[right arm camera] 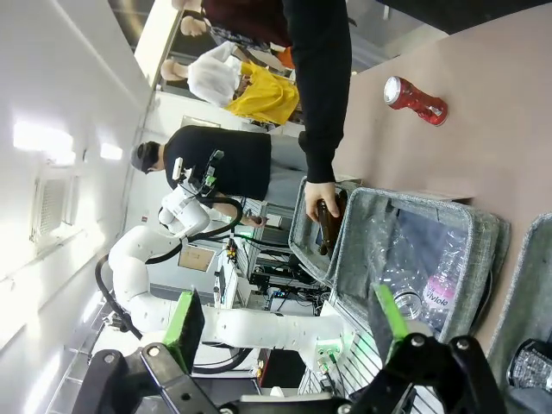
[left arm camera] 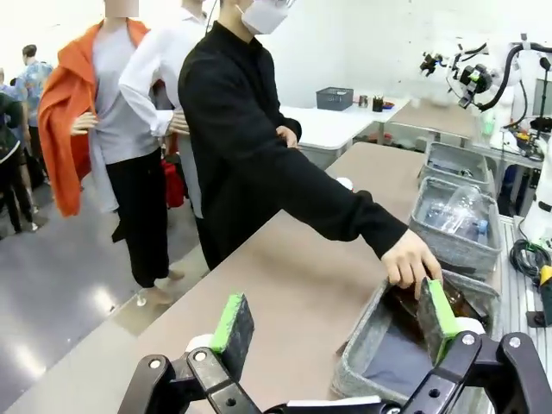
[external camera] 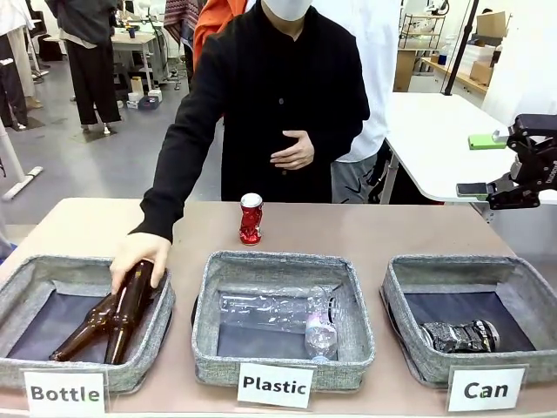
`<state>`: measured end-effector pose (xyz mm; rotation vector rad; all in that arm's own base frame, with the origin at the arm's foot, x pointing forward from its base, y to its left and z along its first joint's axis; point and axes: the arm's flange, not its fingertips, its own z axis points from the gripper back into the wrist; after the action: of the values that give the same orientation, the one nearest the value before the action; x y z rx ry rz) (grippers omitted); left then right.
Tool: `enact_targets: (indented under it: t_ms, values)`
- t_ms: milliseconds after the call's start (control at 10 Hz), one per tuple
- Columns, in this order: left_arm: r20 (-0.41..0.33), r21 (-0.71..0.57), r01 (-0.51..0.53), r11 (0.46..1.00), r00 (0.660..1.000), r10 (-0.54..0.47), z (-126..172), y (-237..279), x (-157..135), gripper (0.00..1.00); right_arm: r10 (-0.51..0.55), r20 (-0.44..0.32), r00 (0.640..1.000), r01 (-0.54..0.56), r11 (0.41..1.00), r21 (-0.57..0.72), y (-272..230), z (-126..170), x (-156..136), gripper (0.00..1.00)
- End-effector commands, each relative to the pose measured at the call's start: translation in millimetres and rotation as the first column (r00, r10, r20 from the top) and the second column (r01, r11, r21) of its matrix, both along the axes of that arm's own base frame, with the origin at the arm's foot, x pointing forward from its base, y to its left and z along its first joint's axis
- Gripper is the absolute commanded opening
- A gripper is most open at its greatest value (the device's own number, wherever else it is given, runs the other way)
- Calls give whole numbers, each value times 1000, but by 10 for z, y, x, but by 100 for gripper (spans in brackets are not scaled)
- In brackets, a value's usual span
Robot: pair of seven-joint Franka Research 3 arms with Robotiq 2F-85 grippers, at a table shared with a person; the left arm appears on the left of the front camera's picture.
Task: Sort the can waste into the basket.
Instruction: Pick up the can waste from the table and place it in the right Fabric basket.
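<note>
The left gripper [left arm camera: 334, 319] has its green-padded fingers spread as wide as they go, with nothing between them. Just past one finger lies the Bottle basket [left arm camera: 358, 362]. A person's hand [left arm camera: 410, 259] rests there on one of two brown bottles [external camera: 129, 300], and the black sleeve [left arm camera: 285, 185] crosses the table [external camera: 392, 231] ahead of this gripper. Farther along the same row is the Plastic basket [left arm camera: 448, 246], holding a clear plastic bottle [left arm camera: 457, 207]. The Can basket [left arm camera: 448, 164] is the farthest from this gripper.

The right gripper [right arm camera: 286, 315] is also fully spread and empty, raised above the table level off the far right side of the Can basket. That basket is the nearest thing to it, and the dark can [right arm camera: 530, 366] lies on its side on the basket's dark base. Next out from it is the Plastic basket, then the Bottle basket with the hand in it. The red can [right arm camera: 414, 99] stands upright on bare table behind the Plastic basket's far rim. It is clear of all three baskets and just in front of the person. Open tabletop lies between the red can and the right gripper.
</note>
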<state>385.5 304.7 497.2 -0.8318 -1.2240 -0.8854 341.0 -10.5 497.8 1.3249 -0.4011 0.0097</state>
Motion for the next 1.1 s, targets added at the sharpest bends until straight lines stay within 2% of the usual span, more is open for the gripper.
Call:
enact_targets:
  t_ms: [0, 300, 500, 700, 800, 900, 1000]
  values:
    - [19, 6, 4, 1000, 1000, -4, 32, -130, -19, 100, 7, -12, 1000, -7, 1000, 1, -25, 3, -19, 100]
    - [-3, 37, 35, 999, 999, -35, 89, -299, 171, 100, 7, -12, 1000, -7, 1000, 1, -25, 3, -19, 100]
    - [-57, 111, -30, 993, 998, 36, 102, -708, 411, 100, 7, -12, 1000, -7, 1000, 1, -25, 3, -19, 100]
    - [-123, 198, 48, 979, 992, -23, 4, -1414, 852, 100, 7, -12, 1000, -7, 1000, 1, -25, 3, -19, 100]
    - [-184, 204, 83, 975, 982, -45, -188, -1804, 1107, 100, 7, -12, 1000, -7, 1000, 1, -25, 3, -19, 100]
    - [-197, 188, 107, 976, 978, -70, -356, -2154, 1378, 100, 7, -12, 1000, -7, 1000, 1, -25, 3, -19, 100]
    - [-199, 245, 134, 960, 976, -86, -506, -2580, 1689, 100, 7, -12, 1000, -7, 1000, 1, -25, 3, -19, 100]
